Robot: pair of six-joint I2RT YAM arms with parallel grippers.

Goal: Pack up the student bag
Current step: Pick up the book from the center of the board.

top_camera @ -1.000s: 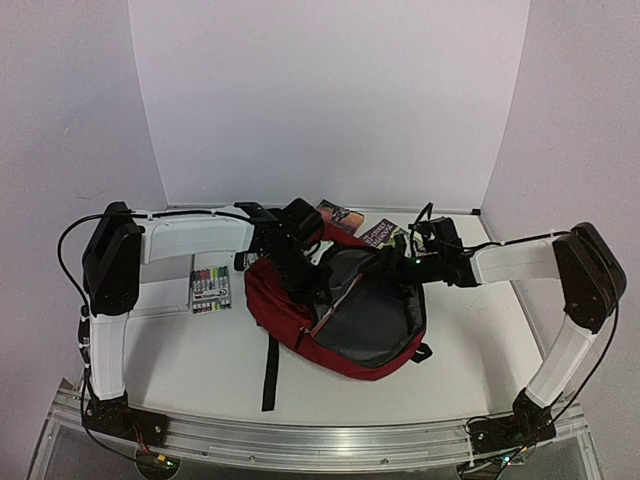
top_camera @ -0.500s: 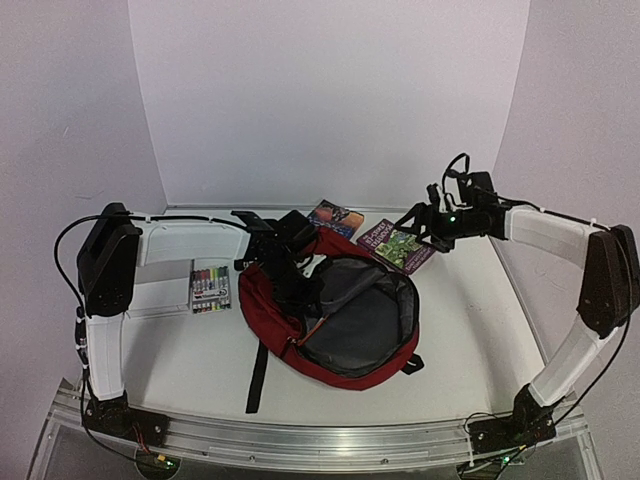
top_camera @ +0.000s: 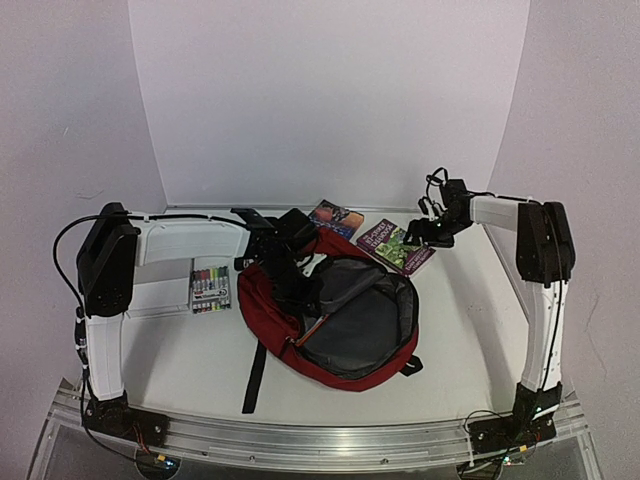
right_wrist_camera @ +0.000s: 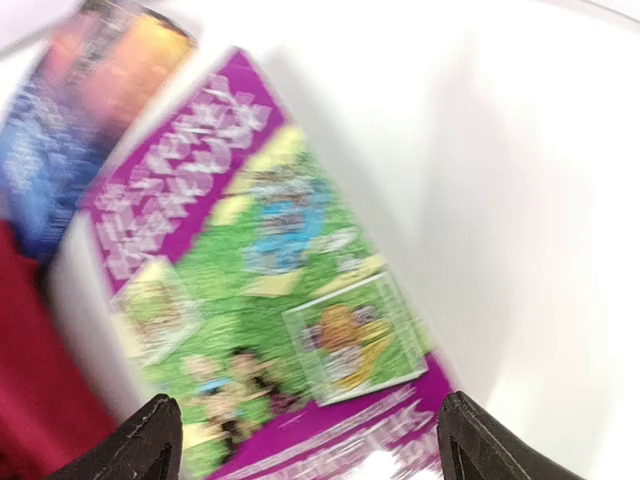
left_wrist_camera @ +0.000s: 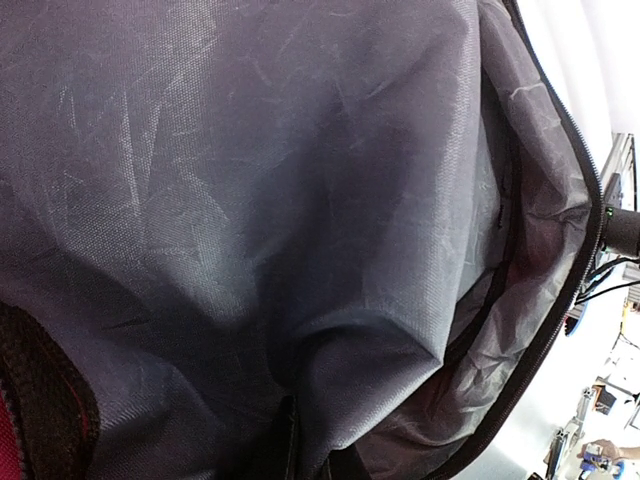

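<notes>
Right now the backpack lies flat in the middle of the table, its main compartment unzipped and gaping so that I can see the grey lining from above. One black strap trails off its near left side toward the arm bases.

My left gripper sits at the far left rim of the opening, clenched on the fabric there. From its wrist camera I get mostly lining, with the folds drawing together at the bottom of the view where the fingers pinch.

My right gripper hangs over the far right part of the table, just above the purple book, which lies just beyond the backpack's far right edge. The wrist view is blurred, but both fingertips show at the bottom corners, spread wide, with only the book's purple and green cover below them; the jaws are released and hold nothing.

A blue and orange book lies beside the purple one, further left. A pack of markers rests left of the backpack, under my left arm.
</notes>
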